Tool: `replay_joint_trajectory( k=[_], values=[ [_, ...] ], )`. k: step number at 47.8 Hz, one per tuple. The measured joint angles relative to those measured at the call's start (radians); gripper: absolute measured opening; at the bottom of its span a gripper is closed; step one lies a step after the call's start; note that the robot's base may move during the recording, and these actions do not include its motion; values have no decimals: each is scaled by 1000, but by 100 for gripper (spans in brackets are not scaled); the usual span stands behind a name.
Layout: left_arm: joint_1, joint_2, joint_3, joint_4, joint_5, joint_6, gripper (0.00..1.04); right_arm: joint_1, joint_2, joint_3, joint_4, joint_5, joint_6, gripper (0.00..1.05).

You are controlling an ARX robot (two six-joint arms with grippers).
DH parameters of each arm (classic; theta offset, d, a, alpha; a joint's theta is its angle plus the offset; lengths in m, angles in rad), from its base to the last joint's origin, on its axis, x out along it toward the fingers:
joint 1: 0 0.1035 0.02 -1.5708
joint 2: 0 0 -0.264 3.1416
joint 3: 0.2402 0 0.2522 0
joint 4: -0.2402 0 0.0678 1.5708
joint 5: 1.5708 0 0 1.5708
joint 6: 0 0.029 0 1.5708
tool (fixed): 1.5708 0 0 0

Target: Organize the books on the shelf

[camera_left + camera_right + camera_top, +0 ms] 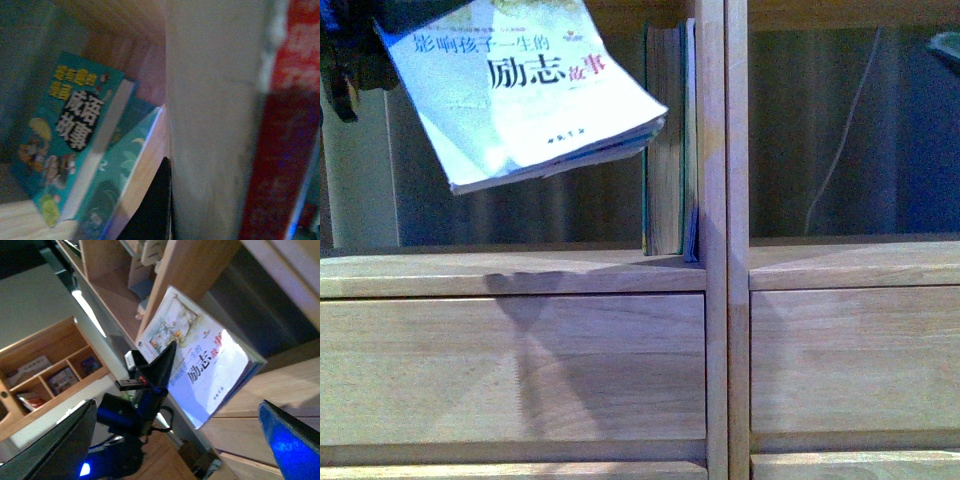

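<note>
Left claw (165,360) clamps the softcover (520,90) by its spine-side corner. Thin, light, floppy, likely slippery: deeper grip along spine is safer. Right claw (177,412) gapes, empty.

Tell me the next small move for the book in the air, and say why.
Probably rotate the left hand so the thin book stands upright. It hangs tilted, cover facing out, above the shelf board, while the teal book stands upright against the centre post with free space beside it.
</note>
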Motion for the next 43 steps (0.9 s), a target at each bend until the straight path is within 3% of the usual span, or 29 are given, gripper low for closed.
replay_joint_trajectory(
  k=[8,17,21,32,43],
  values=[
    [7,42,69,-183,-161,306,7,-193,-129,-42,-140,-122,-81,98],
    [-26,123,181,-282,-301,564,7,-296,-248,-74,-264,-188,-212,98],
    [-69,187,260,-329,-351,757,7,-351,-340,-102,-343,-211,-307,98],
    [-143,323,445,-397,-455,945,7,-371,-390,-115,-362,-219,-369,98],
    [-198,481,655,-431,-684,1051,7,-372,-386,-116,-362,-218,-379,98]
  ],
)
